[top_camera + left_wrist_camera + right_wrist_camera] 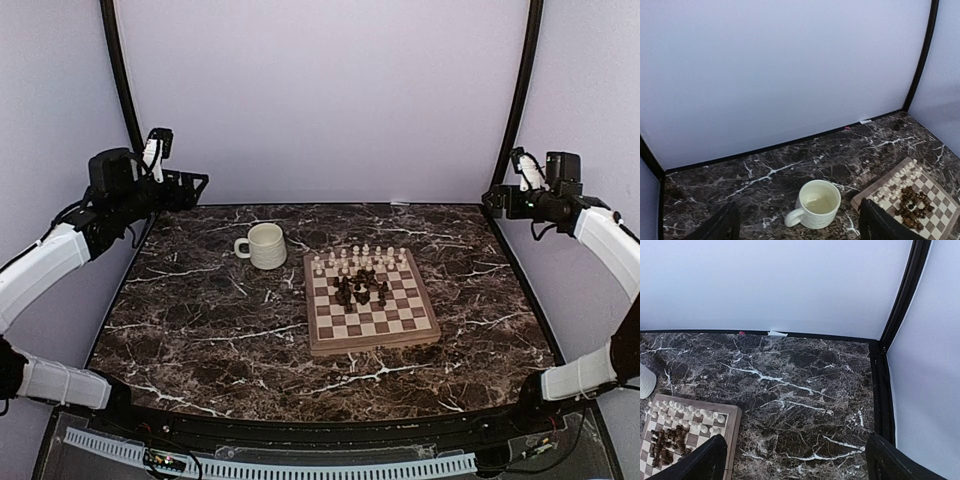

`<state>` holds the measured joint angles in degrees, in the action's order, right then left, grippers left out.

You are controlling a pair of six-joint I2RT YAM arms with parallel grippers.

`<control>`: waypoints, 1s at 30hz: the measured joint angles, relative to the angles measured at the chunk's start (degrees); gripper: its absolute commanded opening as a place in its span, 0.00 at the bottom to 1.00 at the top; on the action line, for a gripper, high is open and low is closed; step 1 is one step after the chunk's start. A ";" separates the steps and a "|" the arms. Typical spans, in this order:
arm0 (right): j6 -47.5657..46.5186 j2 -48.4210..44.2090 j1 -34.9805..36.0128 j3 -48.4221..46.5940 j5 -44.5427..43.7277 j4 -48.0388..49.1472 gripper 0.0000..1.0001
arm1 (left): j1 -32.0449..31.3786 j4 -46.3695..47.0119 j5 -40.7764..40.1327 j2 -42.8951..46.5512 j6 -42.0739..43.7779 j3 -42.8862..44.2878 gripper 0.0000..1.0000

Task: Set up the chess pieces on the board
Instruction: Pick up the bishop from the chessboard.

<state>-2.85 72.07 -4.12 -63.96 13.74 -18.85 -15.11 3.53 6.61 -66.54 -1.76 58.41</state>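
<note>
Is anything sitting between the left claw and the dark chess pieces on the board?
Yes: the cream mug stands beside the board's far-left corner, roughly between the left claw and the dark pieces.

The left arm (pixel 45 262) and right arm (pixel 612 238) are folded high at either side, elbows bent. The left gripper (pixel 198 186) and right gripper (pixel 493 201) point inward, jaws spread wide and holding nothing.

No legible text or markings anywhere
</note>
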 measured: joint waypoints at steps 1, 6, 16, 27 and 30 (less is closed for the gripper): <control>-0.46 -0.13 0.00 0.72 0.26 0.07 0.99 | -0.33 -1.44 2.27 -1.29 -0.46 0.94 0.85; -7.39 -0.31 0.00 1.97 7.63 -2.36 0.98 | -4.13 -7.08 9.16 -2.91 -2.95 1.40 0.83; -21.22 -0.26 9.94 1.14 11.96 -9.99 0.79 | -13.00 -11.02 12.11 -5.75 -2.89 1.38 0.76; -26.75 5.07 24.13 10.03 11.04 -10.40 0.52 | -24.35 -12.20 11.17 -22.45 -4.22 4.37 0.50; -26.77 6.64 26.32 11.74 10.49 -8.59 0.49 | -26.69 -12.22 10.75 -27.04 -5.99 7.98 0.49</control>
<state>-29.63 78.72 22.20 -52.23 24.23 -27.44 -41.80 -8.69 17.37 -93.58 -7.75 66.39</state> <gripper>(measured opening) 0.514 0.497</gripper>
